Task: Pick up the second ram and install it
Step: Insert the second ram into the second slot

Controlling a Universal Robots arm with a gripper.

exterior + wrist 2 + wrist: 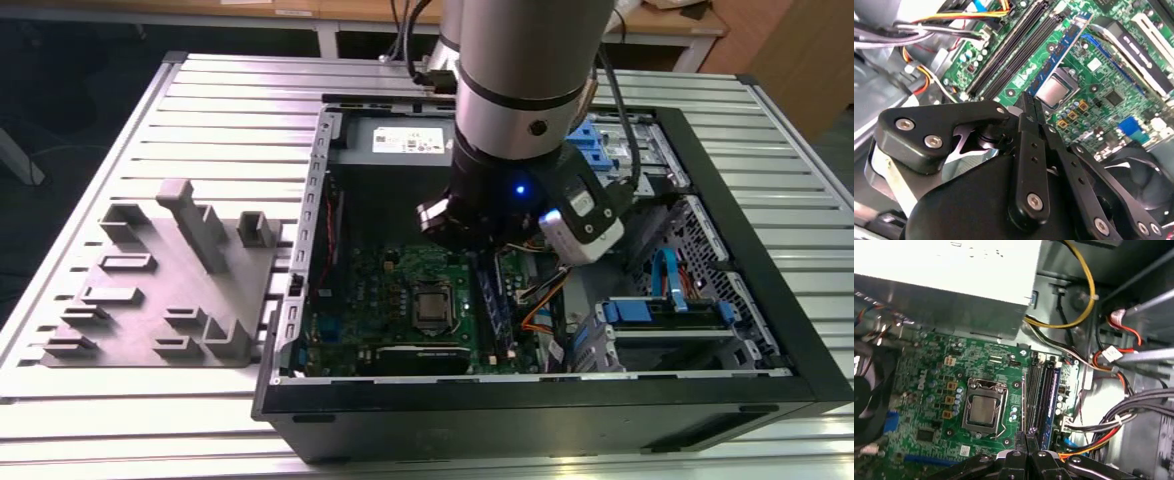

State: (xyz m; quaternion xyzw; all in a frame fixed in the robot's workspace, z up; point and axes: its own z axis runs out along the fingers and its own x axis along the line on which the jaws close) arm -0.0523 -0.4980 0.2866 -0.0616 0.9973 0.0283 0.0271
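Exterior view: grey rack (160,290) at 9 o'clock of case (534,425). CPU (430,305) mid-board; ram (511,305) seated in socket at its 3 o'clock. Gripper (1026,440) fingers pressed together, holding a ram by its end in both wrist views.
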